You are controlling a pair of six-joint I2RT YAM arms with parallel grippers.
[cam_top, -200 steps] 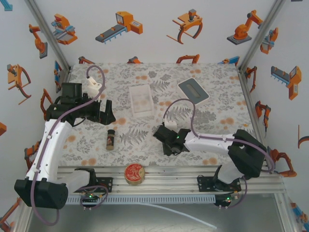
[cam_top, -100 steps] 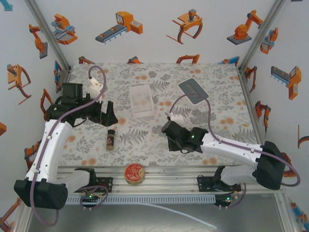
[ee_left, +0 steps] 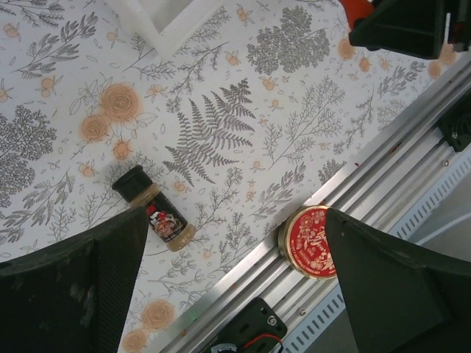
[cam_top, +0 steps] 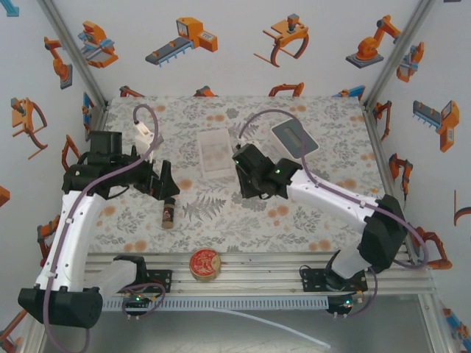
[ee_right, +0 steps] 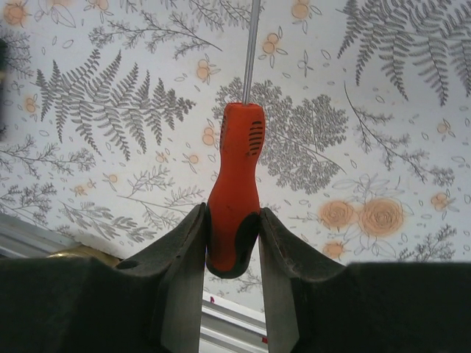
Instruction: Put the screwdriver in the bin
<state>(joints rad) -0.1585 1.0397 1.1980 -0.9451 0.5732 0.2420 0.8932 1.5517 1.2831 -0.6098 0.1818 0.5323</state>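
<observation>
screwdriver (ee_right: 235, 169) pinched by its orange handle in the right gripper (ee_right: 232, 220), shaft pointing away from it. bin (cam_top: 215, 152) sits just left of that gripper, left gripper (ee_left: 234, 220) spread wide over the spice bottle (ee_left: 154, 213)

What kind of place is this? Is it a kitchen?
Probably a robot practice booth, not a kitchen: two robot arms are bolted to a metal rail, the walls wear cartoon robot stickers, and the right gripper holds a screwdriver.
</observation>
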